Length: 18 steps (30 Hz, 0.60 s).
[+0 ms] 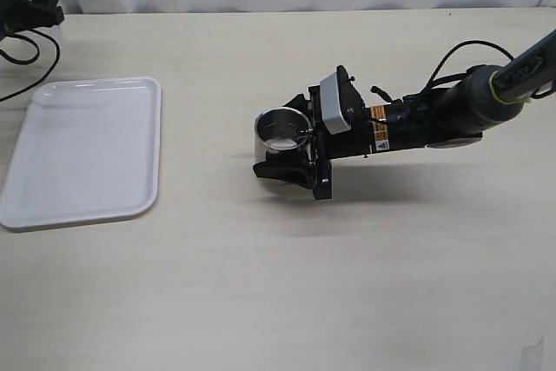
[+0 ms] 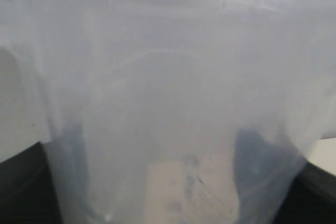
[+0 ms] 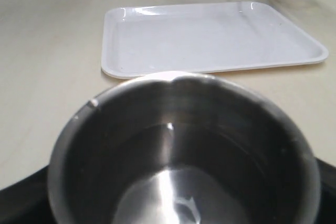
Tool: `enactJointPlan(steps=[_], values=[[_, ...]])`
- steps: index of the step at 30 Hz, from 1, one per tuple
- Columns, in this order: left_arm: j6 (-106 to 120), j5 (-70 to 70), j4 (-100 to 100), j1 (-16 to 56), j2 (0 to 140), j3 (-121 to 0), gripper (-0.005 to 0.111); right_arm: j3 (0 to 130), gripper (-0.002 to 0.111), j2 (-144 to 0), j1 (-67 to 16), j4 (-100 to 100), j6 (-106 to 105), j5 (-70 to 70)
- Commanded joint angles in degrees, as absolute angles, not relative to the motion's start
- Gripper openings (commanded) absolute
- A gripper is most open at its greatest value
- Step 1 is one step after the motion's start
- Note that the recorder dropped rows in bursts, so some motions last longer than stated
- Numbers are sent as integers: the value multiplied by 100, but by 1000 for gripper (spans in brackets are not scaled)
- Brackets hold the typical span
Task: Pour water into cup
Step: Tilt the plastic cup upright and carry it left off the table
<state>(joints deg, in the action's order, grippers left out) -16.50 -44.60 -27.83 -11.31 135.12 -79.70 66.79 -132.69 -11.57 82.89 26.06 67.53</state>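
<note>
Water is the awkward part. Through the cloudy wall of the tall translucent plastic measuring beaker (image 2: 168,103) I cannot make out a level. A faint ring inside the short cylindrical brushed-steel cup (image 1: 278,128) may be liquid or only a reflection.

My right hand (image 1: 291,138) is clasped across the brushed-steel cup, one jaw on each side of its wall. The cup is upright near the middle of the pale tabletop (image 1: 261,301), well apart from the white rectangular plastic tray (image 1: 87,154) to its left. Whether its base rests on the tabletop I cannot tell. My left hand (image 2: 168,190) grasps the beaker, with dark jaws flanking its lower wall, over at the far side of the tray and well apart from the cup.

I judge the cup stiff and light, but its smooth metal looks slippery. A hold across the wall at mid-height, as now, seems the safest way to steady it. The beaker looks thin and likely to flex, so I would squeeze it gently, low on the wall, with the spout turned toward the cup. Any water in it will slosh and shift its weight as it tilts.
</note>
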Motion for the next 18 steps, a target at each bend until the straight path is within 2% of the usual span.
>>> enactJointPlan(steps=[1, 10, 12, 14, 18], values=[[-1703, -4549, -2782, -1136, 13714, -8078, 0, 6700, 4, -13210, -1144, 8234, 2580, 6996], [-1703, -4617, -2782, -1136, 13810, -8078, 0, 6700, 4, -13210, -1144, 8234, 2580, 6996], [-1703, -4604, -2782, -1136, 13810, -8078, 4, 6700, 4, -13210, -1144, 8234, 2580, 6996], [-1703, -4582, -2782, -1136, 13810, -8078, 13, 6700, 4, -13210, -1144, 8234, 2580, 6996], [-1693, -4582, -2782, -1136, 13810, -8078, 50, 6700, 4, -13210, -1144, 8234, 2580, 6996]])
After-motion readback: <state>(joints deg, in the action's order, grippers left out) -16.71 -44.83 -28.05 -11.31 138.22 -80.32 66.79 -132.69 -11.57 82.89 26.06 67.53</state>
